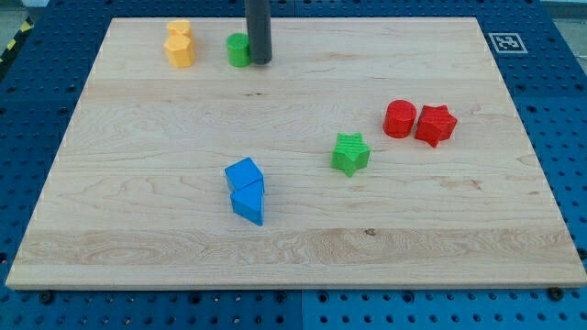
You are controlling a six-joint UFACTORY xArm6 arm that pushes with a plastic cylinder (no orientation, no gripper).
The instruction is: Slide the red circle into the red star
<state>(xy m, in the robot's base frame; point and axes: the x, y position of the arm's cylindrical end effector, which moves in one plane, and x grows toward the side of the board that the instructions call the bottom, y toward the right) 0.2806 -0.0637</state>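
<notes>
Our tip (260,62), the bare lower end of a straight dark rod that has no jaws and holds nothing, rests on the board near the view's top, touching or just beside the right flank of a green round block (238,50). All places below are given relative to the red star (436,126).

The wooden board (293,257) is the largest thing and carries every block; it lies on a blue perforated table (27,119). A black-and-white marker tag (506,42) lies on the blue table just off the board's edge, above and to the view's right of the red star.

A blue pair (247,191), a cube stacked close against a wedge-like piece, lies well to the view's left of the red star and lower. A yellow pair (180,43) lies far to the left and higher. A green star (350,153) lies near, to the left and slightly lower.

The red circle (400,119) stands directly at the red star's left, the two touching or nearly so. We judge the task essentially done, which would explain why our tip is well apart from both, up and to the left.
</notes>
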